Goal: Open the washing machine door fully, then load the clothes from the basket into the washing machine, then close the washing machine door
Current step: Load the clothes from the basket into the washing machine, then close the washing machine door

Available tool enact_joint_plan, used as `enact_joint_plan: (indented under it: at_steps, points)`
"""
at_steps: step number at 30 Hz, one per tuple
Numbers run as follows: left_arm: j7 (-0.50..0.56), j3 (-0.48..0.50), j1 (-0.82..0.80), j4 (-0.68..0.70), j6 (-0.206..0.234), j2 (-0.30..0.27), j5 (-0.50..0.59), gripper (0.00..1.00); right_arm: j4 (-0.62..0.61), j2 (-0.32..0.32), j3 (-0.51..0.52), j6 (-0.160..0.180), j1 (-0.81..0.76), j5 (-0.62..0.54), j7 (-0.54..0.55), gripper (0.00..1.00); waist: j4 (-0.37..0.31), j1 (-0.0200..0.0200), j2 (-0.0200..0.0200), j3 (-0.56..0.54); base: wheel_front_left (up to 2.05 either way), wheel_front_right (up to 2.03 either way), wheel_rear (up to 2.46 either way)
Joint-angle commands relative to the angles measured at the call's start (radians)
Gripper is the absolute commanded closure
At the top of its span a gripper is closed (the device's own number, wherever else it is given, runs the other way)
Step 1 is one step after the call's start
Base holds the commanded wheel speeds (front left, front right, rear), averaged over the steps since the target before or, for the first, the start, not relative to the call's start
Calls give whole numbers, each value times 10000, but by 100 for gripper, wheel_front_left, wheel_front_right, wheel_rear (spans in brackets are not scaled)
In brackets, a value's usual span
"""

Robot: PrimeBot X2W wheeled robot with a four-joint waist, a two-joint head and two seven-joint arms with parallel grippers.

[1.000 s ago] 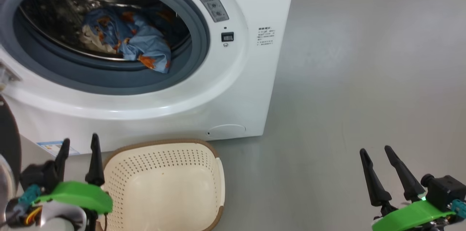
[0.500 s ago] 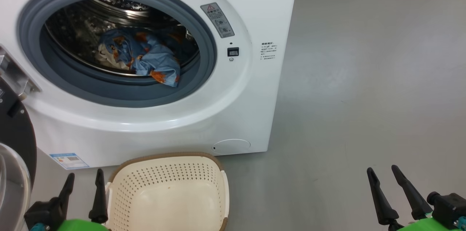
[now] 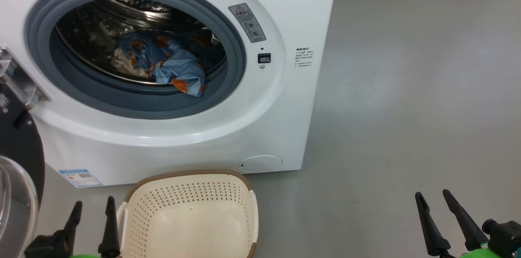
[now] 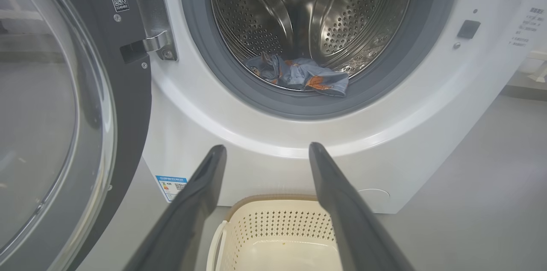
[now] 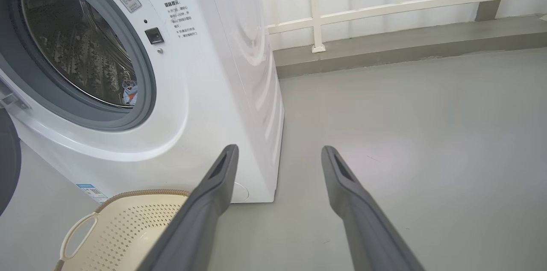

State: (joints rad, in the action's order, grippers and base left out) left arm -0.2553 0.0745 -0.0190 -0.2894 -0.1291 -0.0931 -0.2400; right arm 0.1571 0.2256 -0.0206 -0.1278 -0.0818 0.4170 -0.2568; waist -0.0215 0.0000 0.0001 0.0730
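Observation:
The white washing machine [image 3: 260, 119] stands with its door [image 3: 16, 176] swung open to the left; black rim and glass bowl show well in the left wrist view [image 4: 55, 108]. Blue clothes [image 3: 163, 64] with orange prints lie in the steel drum, one corner draped over the grey gasket [image 4: 299, 76]. The cream basket [image 3: 191, 213] sits on the floor before the machine and holds nothing [image 4: 277, 237] [image 5: 124, 228]. My left gripper [image 3: 93, 205] hangs open just left of the basket. My right gripper [image 3: 434, 197] hangs open over bare floor at the lower right.
Grey floor [image 3: 407, 107] stretches to the right of the machine. A low grey kerb and white railing [image 5: 384, 6] run behind it. The open door blocks the left side.
The head camera has tilted up, so machine and basket sit lower in the picture. Both grippers have sunk toward the bottom edge, still open. Clothes and basket lie as before.

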Motion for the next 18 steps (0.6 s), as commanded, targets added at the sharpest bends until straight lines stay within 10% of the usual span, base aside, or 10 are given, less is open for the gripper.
enact_joint_plan:
  at_steps: [1,18]
  points:
    - [-65,391,-155,274,-15,-146,166,0,-253,202,-196,-29,76,10,-49,0,2,0,-1,8,0,0,0]
    - [-65,612,-291,163,-15,-50,345,0,-282,218,-169,-29,124,-4,-49,0,75,0,-1,54,-38,38,0]
